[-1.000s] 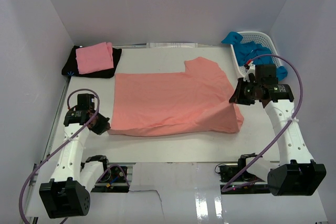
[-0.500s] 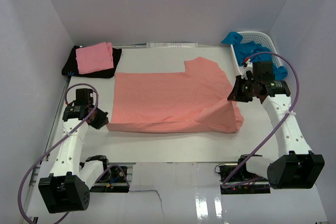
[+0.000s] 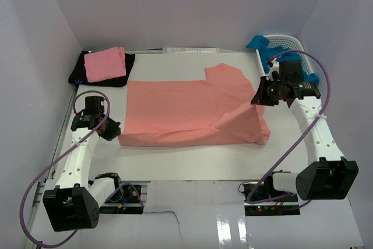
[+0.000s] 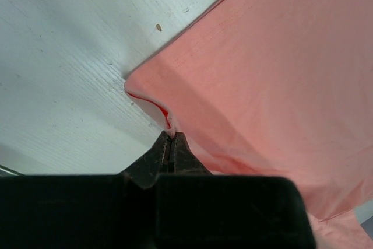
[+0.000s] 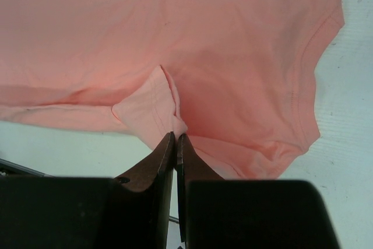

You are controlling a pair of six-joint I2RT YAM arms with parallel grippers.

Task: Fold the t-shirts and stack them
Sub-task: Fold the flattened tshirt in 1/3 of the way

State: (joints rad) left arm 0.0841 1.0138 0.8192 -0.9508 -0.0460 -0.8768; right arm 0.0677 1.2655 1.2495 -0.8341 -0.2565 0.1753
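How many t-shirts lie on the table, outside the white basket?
3. The salmon t-shirt is spread in the middle; the folded pink t-shirt lies on the black t-shirt at the far left corner. Others may hide beneath them.

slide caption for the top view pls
Left end effector and right end effector pinch opposite ends of coral shirt; pink shirt on black shirt, blue shirts in basket

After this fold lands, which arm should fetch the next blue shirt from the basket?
Right. The basket with the blue shirts sits at the far right corner, just behind the right claw, which pinches the salmon shirt. The left claw grips the shirt's opposite corner, far from it.
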